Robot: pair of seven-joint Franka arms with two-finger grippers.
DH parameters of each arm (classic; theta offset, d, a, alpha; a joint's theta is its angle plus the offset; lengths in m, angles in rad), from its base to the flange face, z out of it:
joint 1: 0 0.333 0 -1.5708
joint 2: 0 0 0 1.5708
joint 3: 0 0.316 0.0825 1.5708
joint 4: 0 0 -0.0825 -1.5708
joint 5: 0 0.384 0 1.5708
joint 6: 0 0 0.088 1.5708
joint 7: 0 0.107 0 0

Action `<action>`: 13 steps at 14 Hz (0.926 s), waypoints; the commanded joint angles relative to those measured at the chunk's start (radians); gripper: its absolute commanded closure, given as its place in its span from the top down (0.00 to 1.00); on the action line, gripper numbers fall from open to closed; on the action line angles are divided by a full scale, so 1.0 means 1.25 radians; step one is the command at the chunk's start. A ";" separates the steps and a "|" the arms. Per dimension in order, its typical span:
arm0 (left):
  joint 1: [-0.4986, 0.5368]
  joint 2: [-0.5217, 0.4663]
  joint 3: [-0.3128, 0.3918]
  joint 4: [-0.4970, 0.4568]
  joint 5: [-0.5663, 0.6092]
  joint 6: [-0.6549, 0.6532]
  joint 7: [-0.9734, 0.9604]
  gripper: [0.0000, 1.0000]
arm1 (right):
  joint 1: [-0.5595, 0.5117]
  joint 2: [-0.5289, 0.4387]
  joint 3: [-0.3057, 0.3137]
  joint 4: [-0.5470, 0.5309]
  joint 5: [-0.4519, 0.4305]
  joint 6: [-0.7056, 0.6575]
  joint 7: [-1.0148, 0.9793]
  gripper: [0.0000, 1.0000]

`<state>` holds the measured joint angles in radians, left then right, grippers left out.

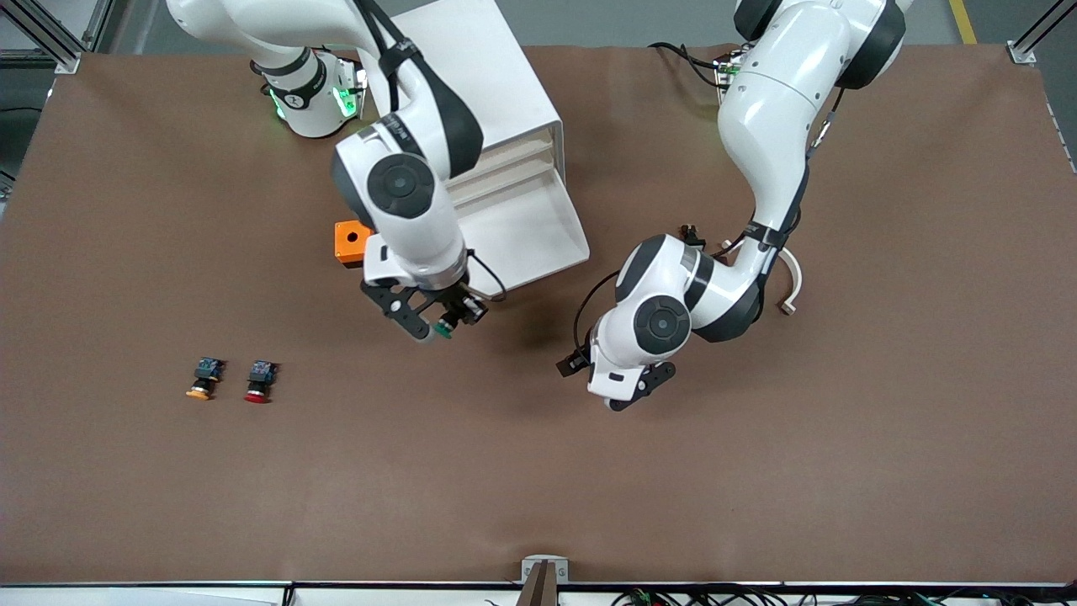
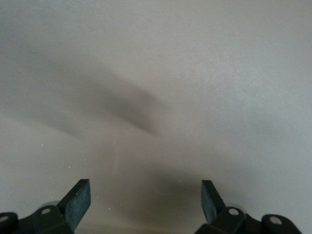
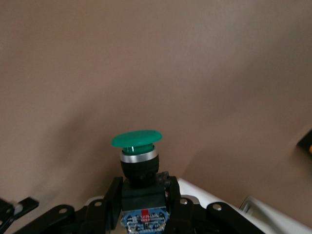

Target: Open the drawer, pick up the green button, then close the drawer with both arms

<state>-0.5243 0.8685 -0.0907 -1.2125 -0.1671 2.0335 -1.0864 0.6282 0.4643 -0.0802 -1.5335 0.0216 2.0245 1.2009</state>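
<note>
A brown counter (image 1: 538, 471) carries a white cabinet (image 1: 496, 109) near the robots' bases, with its lowest drawer (image 1: 526, 231) pulled out toward the front camera and showing a bare white tray. The right arm reaches down from its base and its hand (image 1: 437, 324) hangs over the counter just in front of the open drawer's front edge. That hand is clamped on the green button (image 1: 443, 328). In the right wrist view the button (image 3: 138, 161) stands straight out from between the two fingers (image 3: 111, 197): they press on the black-and-blue body from either side, while the round green cap and its silver collar stick out past the fingertips, clear of the hand (image 3: 141, 195). A corner of the white drawer shows at the edge of that view. The left arm waits, bent at the elbow, with its hand (image 1: 627, 396) low over bare counter near the middle of the table, not far from the drawer and the button. In the left wrist view its fingers (image 2: 78, 200) are spread wide with nothing between them, only counter beneath the hand (image 2: 144, 200). An orange box (image 1: 352, 242) sits beside the cabinet, partly hidden by the right arm. Toward the right arm's end, nearer the front camera, a red button (image 1: 259, 381) and an orange button (image 1: 204, 379) lie side by side on the counter.
</note>
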 commanded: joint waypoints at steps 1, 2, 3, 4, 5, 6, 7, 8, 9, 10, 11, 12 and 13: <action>-0.037 -0.020 0.006 -0.033 0.037 0.021 -0.076 1.00 | -0.070 -0.029 0.014 -0.042 0.007 -0.005 -0.154 0.00; -0.048 -0.023 0.010 -0.034 0.048 0.023 -0.103 1.00 | -0.090 -0.030 0.014 -0.047 0.010 -0.003 -0.201 0.00; -0.058 -0.027 0.010 -0.036 0.075 0.023 -0.121 1.00 | -0.111 -0.028 0.013 -0.047 0.010 -0.002 -0.250 0.00; -0.075 -0.026 0.010 -0.039 0.095 0.023 -0.139 1.00 | -0.131 -0.027 0.011 -0.048 0.010 -0.002 -0.293 0.00; -0.093 -0.025 0.011 -0.039 0.118 0.023 -0.155 1.00 | -0.151 -0.025 0.011 -0.056 0.010 0.001 -0.336 0.00; -0.101 -0.024 0.010 -0.039 0.144 0.023 -0.167 1.00 | -0.176 -0.024 0.011 -0.064 0.010 0.005 -0.385 0.00; -0.109 -0.022 0.009 -0.039 0.156 0.023 -0.167 1.00 | -0.194 -0.024 0.011 -0.067 0.010 0.006 -0.430 0.00; -0.122 -0.021 0.006 -0.039 0.156 0.023 -0.161 1.00 | -0.212 -0.023 0.011 -0.067 0.010 0.008 -0.466 0.00; -0.124 -0.017 0.005 -0.038 0.157 0.023 -0.156 1.00 | -0.223 -0.020 0.011 -0.067 0.010 0.009 -0.493 0.00; -0.134 -0.016 0.005 -0.039 0.157 0.023 -0.156 1.00 | -0.233 -0.018 0.011 -0.068 0.010 0.014 -0.510 0.00; -0.144 -0.016 0.005 -0.039 0.156 0.021 -0.158 1.00 | -0.246 -0.013 0.010 -0.081 0.008 0.031 -0.532 0.00; -0.145 -0.017 0.003 -0.039 0.148 0.020 -0.159 1.00 | -0.268 -0.012 0.011 -0.109 0.008 0.072 -0.571 0.00; -0.150 -0.017 0.000 -0.039 0.147 0.020 -0.158 1.00 | -0.289 -0.011 0.011 -0.133 0.008 0.104 -0.614 0.00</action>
<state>-0.7009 0.8667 -0.0909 -1.2367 0.0071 2.0462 -1.2775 0.3213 0.4630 -0.0832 -1.6303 0.0237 2.0830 0.5220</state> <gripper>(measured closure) 0.000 0.586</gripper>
